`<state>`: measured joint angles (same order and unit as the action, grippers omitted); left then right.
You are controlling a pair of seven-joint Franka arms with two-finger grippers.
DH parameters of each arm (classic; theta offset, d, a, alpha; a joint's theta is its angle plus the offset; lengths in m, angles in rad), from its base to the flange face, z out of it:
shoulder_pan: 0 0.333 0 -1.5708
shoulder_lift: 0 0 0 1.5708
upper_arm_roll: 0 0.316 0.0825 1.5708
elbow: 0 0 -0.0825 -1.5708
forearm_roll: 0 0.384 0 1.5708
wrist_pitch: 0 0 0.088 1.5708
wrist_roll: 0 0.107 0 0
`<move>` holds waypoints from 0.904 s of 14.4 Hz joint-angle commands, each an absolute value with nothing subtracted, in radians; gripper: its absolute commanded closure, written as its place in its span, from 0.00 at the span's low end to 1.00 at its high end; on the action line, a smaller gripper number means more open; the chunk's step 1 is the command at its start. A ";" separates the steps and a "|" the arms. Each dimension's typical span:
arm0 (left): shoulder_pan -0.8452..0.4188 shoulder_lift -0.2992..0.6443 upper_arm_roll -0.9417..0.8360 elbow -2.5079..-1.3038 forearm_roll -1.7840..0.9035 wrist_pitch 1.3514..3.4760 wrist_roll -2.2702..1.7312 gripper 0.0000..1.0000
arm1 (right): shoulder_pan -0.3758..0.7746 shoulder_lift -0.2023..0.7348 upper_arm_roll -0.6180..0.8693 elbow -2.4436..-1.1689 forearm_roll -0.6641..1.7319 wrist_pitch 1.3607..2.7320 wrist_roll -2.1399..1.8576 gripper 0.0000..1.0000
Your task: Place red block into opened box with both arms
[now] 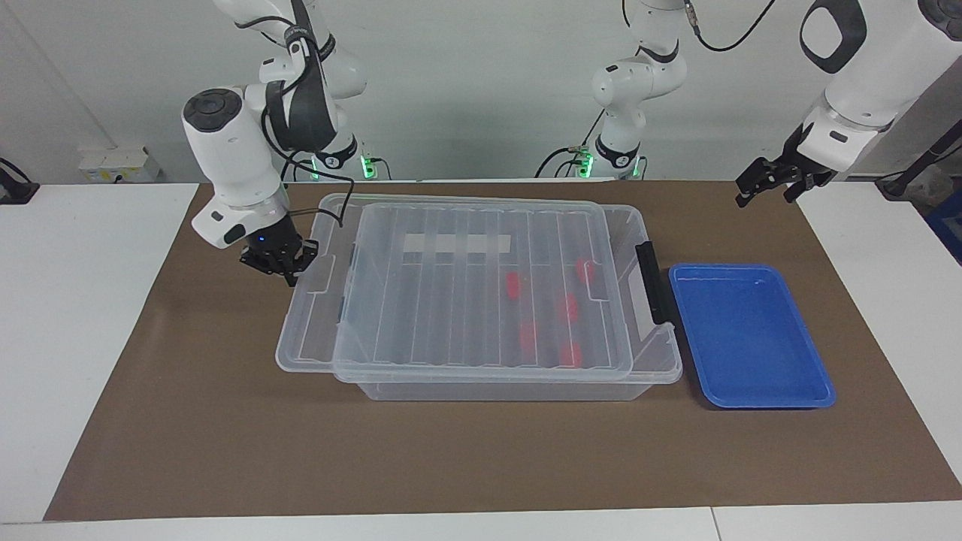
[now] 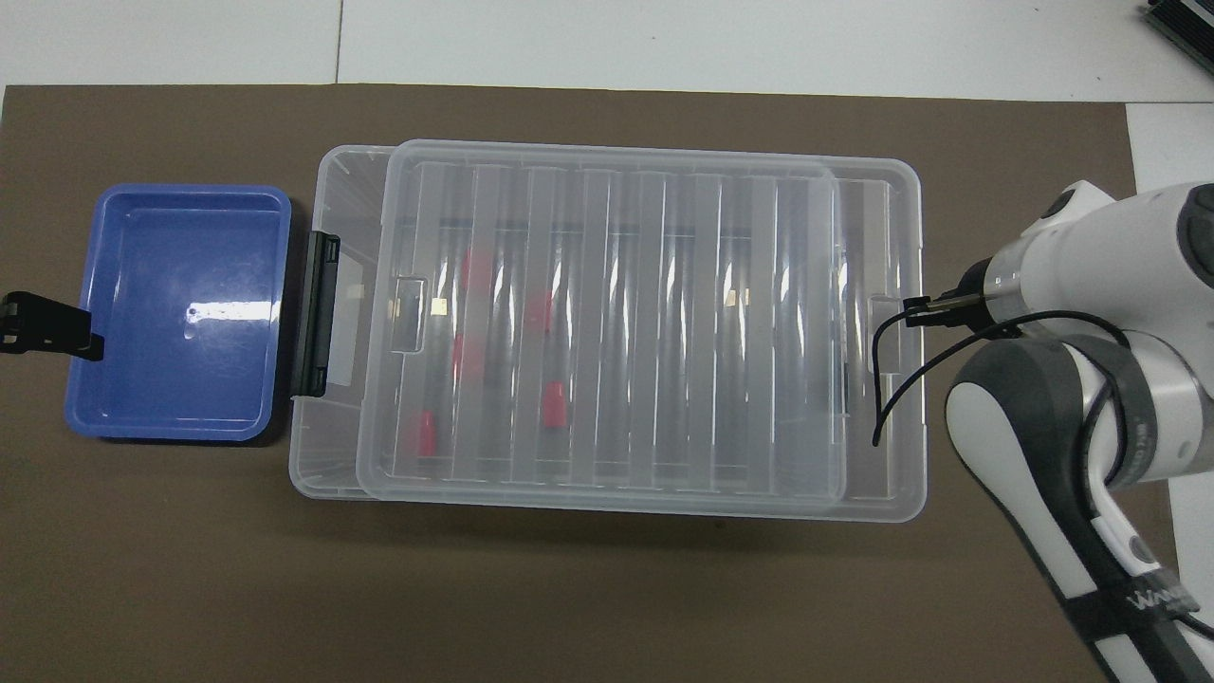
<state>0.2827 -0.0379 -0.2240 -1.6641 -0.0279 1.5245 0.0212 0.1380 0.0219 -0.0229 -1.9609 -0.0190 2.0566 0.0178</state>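
Several red blocks [image 1: 568, 306] [image 2: 555, 405] lie in the clear box [image 1: 661, 361] [image 2: 322, 474] and show only through its ribbed lid [image 1: 451, 300] [image 2: 616, 323]. The lid covers nearly the whole box and overhangs it at the right arm's end. There my right gripper [image 1: 289, 270] [image 2: 925, 311] is shut on the lid's end tab. My left gripper [image 1: 766, 191] [image 2: 57, 327] hangs open and empty in the air, over the end of the blue tray [image 1: 751, 334] [image 2: 180, 308] that is away from the box.
The blue tray is empty and sits beside the box at the left arm's end. A black latch bar [image 1: 652, 282] [image 2: 318, 313] runs along the box's end next to the tray. A brown mat [image 1: 481, 451] covers the table.
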 commanded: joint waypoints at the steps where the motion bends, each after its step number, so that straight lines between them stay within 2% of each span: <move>1: 0.249 -0.072 -0.235 -1.698 -0.037 1.537 0.038 0.00 | 0.178 0.011 -0.023 -1.979 0.026 2.072 0.063 1.00; 7: 0.114 -0.074 -0.235 -1.697 -0.046 1.546 0.023 0.00 | 0.218 0.011 -0.023 -1.980 0.026 2.074 0.083 1.00; 13: 0.126 -0.074 -0.224 -1.695 -0.038 1.545 0.029 0.00 | 0.203 0.000 -0.026 -1.970 0.026 2.054 0.084 1.00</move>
